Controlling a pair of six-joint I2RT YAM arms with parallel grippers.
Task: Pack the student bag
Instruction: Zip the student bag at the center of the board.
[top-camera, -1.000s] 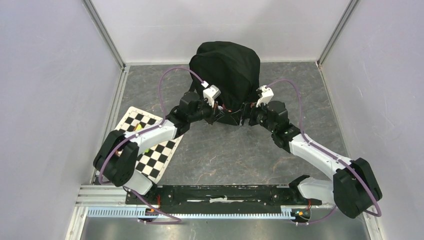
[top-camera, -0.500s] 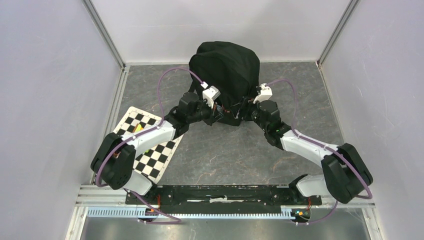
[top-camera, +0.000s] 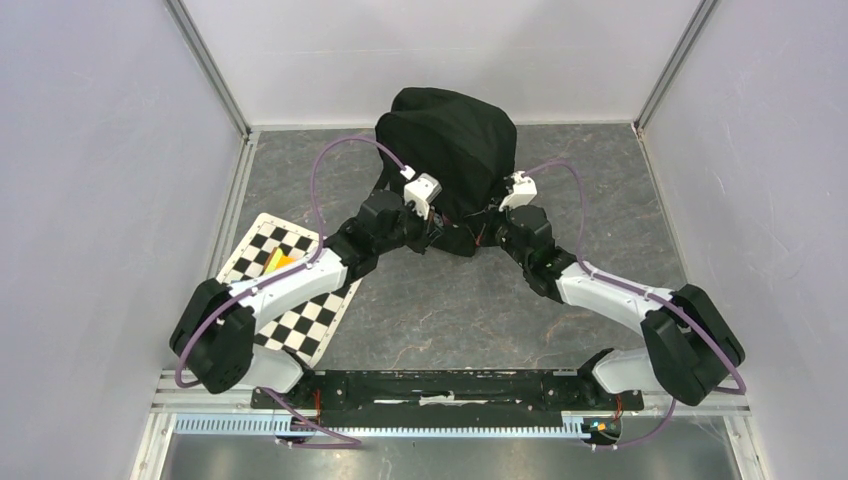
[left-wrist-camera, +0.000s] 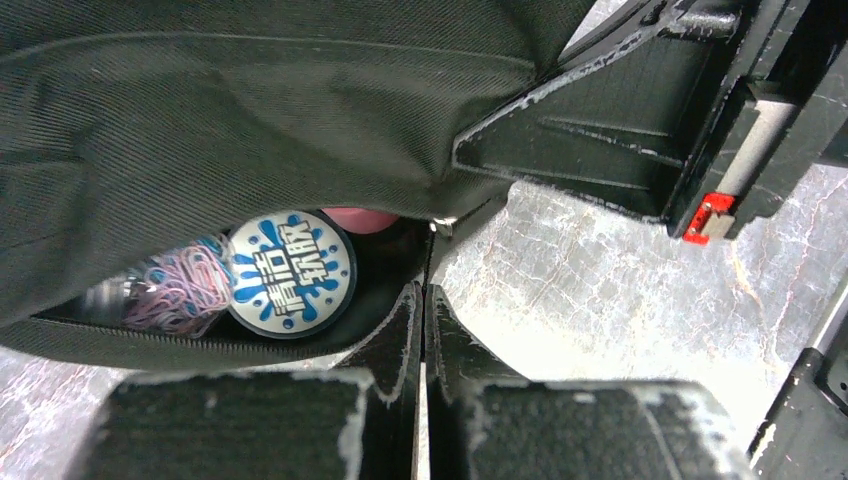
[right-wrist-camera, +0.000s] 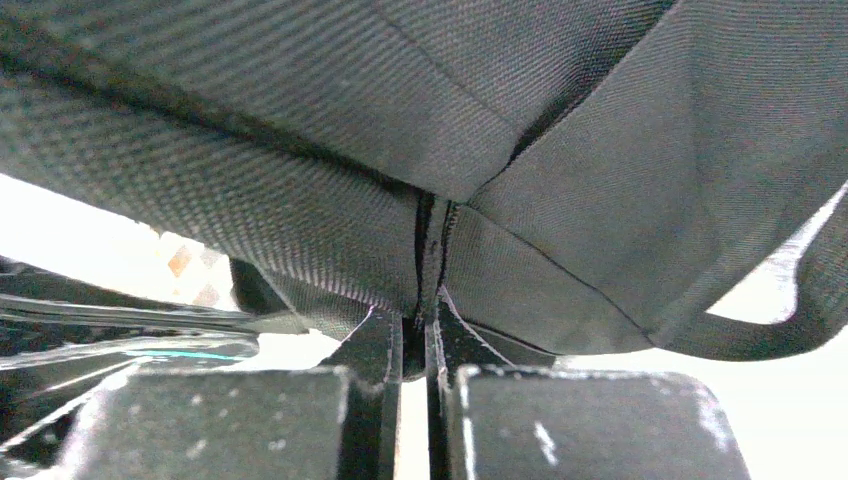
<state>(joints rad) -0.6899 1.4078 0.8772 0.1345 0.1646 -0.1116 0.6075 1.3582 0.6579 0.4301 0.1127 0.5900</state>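
The student bag, black and bulky, stands at the back middle of the grey floor. My left gripper is at its near lower edge, shut on a thin strip at the end of the bag's zipped opening. Through that opening the left wrist view shows a round blue-and-white disc, coloured rubber bands and something pink. My right gripper is beside it, shut on a seam fold of the bag's fabric. Both grippers' tips are at the bag's near side in the top view.
A black-and-white checkerboard lies at the left under my left arm, with a yellow and orange item on it. Grey walls close in the left, right and back. A black rail runs along the near edge.
My right gripper has moved in toward the bag and gone from open to shut on its fabric. The bag has shifted slightly left. The left gripper stays shut.
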